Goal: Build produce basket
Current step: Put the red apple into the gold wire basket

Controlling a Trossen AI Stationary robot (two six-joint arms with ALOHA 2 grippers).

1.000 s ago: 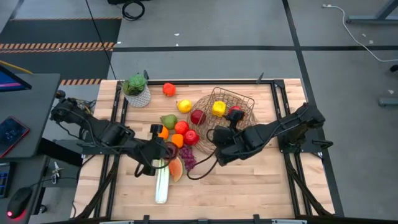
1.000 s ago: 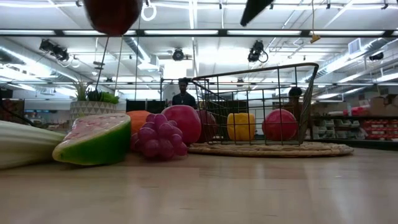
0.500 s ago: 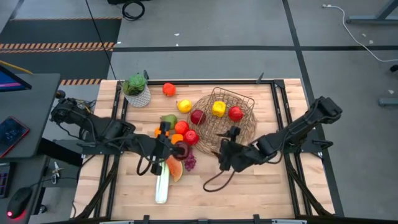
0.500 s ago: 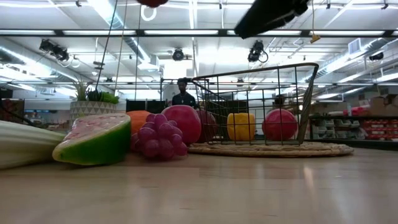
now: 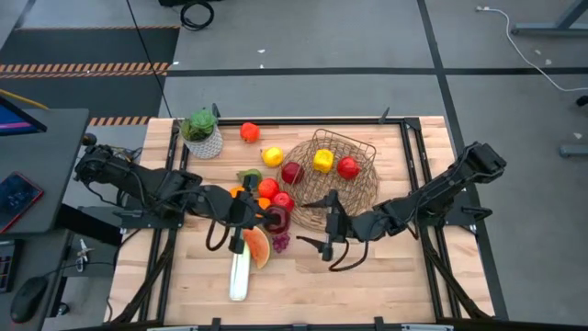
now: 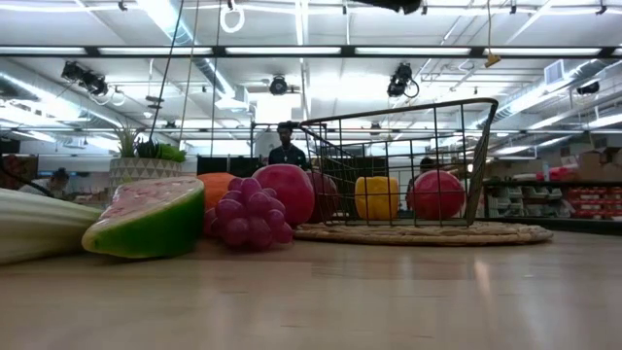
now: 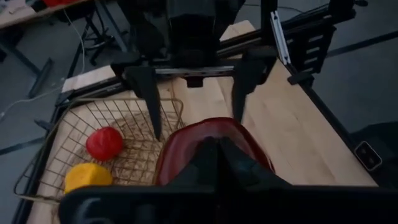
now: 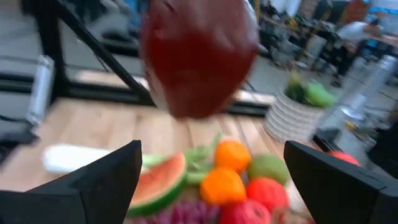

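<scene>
Swung round toward left gripper (image 5: 276,219) since 1 second ago: right gripper (image 5: 328,223), fingers spread wide (ready for handover, probably). Left clamped on dark red apple (image 7: 211,140), raised beside basket (image 5: 360,188) holding 3 pieces.

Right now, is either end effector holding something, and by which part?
The left end effector is shut on a dark red apple, gripping its side toward the wrist. The right end effector is open, holding nothing.

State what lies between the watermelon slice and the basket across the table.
In the low view, purple grapes and a red apple lie between the watermelon slice and the basket.
</scene>
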